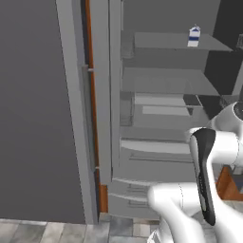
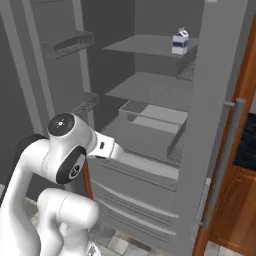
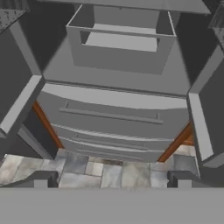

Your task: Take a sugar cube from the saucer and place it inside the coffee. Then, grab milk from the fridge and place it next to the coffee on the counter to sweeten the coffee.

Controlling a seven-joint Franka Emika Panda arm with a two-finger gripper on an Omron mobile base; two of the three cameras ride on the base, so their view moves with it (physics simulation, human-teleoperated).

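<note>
Hand view shows the pincer (image 3: 112,178) fingertips.

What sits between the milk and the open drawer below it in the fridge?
One bare grey shelf lies between the milk on the top shelf and the drawer; the right base view shows it best.

We see flat, even, rendered light with no clear source and no glare. The fridge (image 1: 156,109) interior reads as dim grey; its deepest corners, behind the upper shelves, go nearly black. The milk (image 2: 180,41), on the top shelf of the fridge, is the brightest spot but soft-edged and pixelated. All three pictures look low-resolution and slightly blurred. In the hand view the fridge's sides splay outward, perhaps from wide-angle distortion.
</note>
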